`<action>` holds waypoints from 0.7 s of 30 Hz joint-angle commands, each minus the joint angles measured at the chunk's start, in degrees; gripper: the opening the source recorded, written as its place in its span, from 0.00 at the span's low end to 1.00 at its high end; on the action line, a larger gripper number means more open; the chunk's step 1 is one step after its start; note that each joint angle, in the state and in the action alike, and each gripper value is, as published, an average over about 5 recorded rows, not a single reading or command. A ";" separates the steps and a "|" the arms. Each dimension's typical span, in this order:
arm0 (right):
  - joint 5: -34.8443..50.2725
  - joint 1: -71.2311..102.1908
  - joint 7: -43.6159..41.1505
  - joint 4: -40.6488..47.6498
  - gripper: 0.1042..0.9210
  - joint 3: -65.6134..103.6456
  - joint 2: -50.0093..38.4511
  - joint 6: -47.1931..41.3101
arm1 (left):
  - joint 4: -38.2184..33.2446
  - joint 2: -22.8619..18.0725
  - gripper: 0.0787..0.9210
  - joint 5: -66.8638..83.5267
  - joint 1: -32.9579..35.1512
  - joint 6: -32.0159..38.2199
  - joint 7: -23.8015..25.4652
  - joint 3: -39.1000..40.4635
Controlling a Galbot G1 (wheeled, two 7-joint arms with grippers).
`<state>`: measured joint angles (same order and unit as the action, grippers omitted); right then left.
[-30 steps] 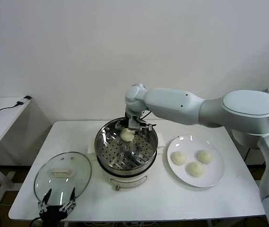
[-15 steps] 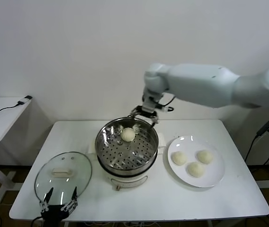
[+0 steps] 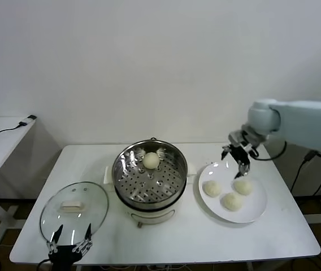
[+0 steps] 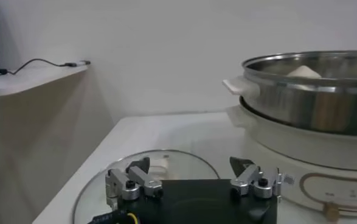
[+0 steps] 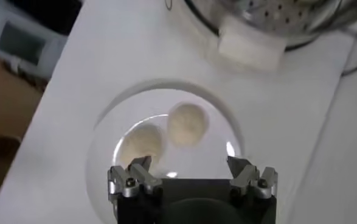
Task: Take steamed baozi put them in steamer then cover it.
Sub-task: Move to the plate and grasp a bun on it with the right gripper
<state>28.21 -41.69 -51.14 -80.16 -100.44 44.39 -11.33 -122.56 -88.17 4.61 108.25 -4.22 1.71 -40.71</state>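
Steamer (image 3: 150,176) sits mid-table from my seat, a shiny perforated basket on its cream-white pot base, uncovered. I see one baozi (image 3: 151,160) inside it, lying on the perforated floor toward the far side; in the left wrist view its pale top (image 4: 304,71) just shows above the steel rim. The other three baozi (image 3: 232,201) lie close together on the white plate (image 3: 253,214), which stands on the table just to the right of the steamer.

My right gripper (image 3: 238,158) hangs above the far edge of that plate, fingers spread apart and holding nothing. From its wrist camera I look down past the two open fingertips (image 5: 131,177) at the plate (image 5: 105,146) with two of the buns (image 5: 188,123) side by side under it; the steamer's white side handle (image 5: 250,49) shows beyond the plate.

The cover (image 3: 74,208), a clear glass lid with a cream-white handle at its centre, rests flat on the table (image 3: 183,240) near the front left corner, beside the steamer and not touching it that I can tell. My left gripper (image 3: 69,240) is parked well above the front edge of the table, just in front of the lid, its jaws wide and empty; its own camera shows the lid's rim (image 4: 166,159) right ahead of the fingers.
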 commanded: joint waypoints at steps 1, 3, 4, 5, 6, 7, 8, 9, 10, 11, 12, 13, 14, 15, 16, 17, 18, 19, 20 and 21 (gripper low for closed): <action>0.61 17.48 6.47 4.65 0.88 10.87 -2.49 -12.78 | 0.10 -0.08 0.88 -0.08 0.00 -0.07 0.01 -0.14; 0.14 19.30 7.10 6.32 0.88 12.59 -0.70 -13.29 | 0.18 -0.28 0.88 -0.13 -0.04 -0.10 0.02 -0.11; 0.00 19.95 7.34 6.95 0.88 13.22 0.03 -13.50 | 0.21 -0.34 0.88 -0.15 -0.06 -0.12 0.02 -0.10; -0.14 20.81 7.70 7.76 0.88 13.96 0.89 -13.71 | 0.24 -0.39 0.88 -0.18 -0.08 -0.16 0.03 -0.11; -0.23 21.52 8.03 8.59 0.88 14.66 1.67 -13.86 | 0.27 -0.44 0.88 -0.21 -0.11 -0.21 0.03 -0.12; -0.14 22.22 8.32 9.37 0.88 15.29 2.38 -14.00 | 0.30 -0.45 0.88 -0.23 -0.14 -0.26 0.03 -0.14; -0.02 22.84 8.56 10.08 0.88 15.88 3.02 -14.10 | 0.33 -0.46 0.88 -0.24 -0.15 -0.29 0.03 -0.18; 0.13 23.47 8.73 10.74 0.88 16.42 3.65 -14.15 | 0.36 -0.47 0.88 -0.24 -0.16 -0.33 0.04 -0.22; 0.35 23.87 8.75 11.17 0.88 16.78 4.11 -14.16 | 0.38 -0.47 0.88 -0.24 -0.15 -0.34 0.04 -0.25; 0.51 24.21 8.75 11.50 0.88 17.06 4.53 -14.14 | 0.42 -0.46 0.88 -0.24 -0.14 -0.34 0.04 -0.29; 0.58 24.42 8.73 11.73 0.88 17.24 4.84 -14.11 | 0.47 -0.45 0.88 -0.24 -0.12 -0.34 0.03 -0.32; 0.70 24.63 8.72 12.07 0.88 17.43 5.19 -14.07 | 0.52 -0.44 0.88 -0.23 -0.11 -0.33 0.03 -0.35; 0.78 24.79 8.72 12.45 0.88 17.60 5.54 -14.03 | 0.58 -0.43 0.88 -0.23 -0.10 -0.32 0.03 -0.37; 0.79 24.89 8.72 12.84 0.88 17.72 5.84 -13.96 | 0.65 -0.42 0.88 -0.22 -0.10 -0.32 0.04 -0.39; 0.83 24.99 8.72 13.25 0.88 17.83 6.11 -13.88 | 0.72 -0.41 0.88 -0.21 -0.11 -0.31 0.04 -0.40; 0.88 25.09 8.73 13.72 0.88 17.95 6.41 -13.77 | 0.80 -0.40 0.88 -0.21 -0.14 -0.30 0.04 -0.39; 0.89 25.17 8.74 14.09 0.88 18.03 6.63 -13.67 | 0.89 -0.39 0.88 -0.21 -0.18 -0.29 0.04 -0.38; 0.94 25.26 8.76 14.47 0.88 18.13 6.83 -13.57 | 0.98 -0.38 0.88 -0.22 -0.22 -0.28 0.03 -0.36; 1.01 25.35 8.78 14.87 0.88 18.23 7.05 -13.47 | 1.06 -0.37 0.88 -0.23 -0.27 -0.26 0.03 -0.33; 1.10 25.42 8.80 15.20 0.88 18.33 7.24 -13.39 | 1.12 -0.38 0.88 -0.24 -0.32 -0.25 0.04 -0.30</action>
<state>29.06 -20.26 -43.60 -68.69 -85.09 49.65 -22.93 -121.48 -88.59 4.38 107.86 -4.49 1.72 -40.97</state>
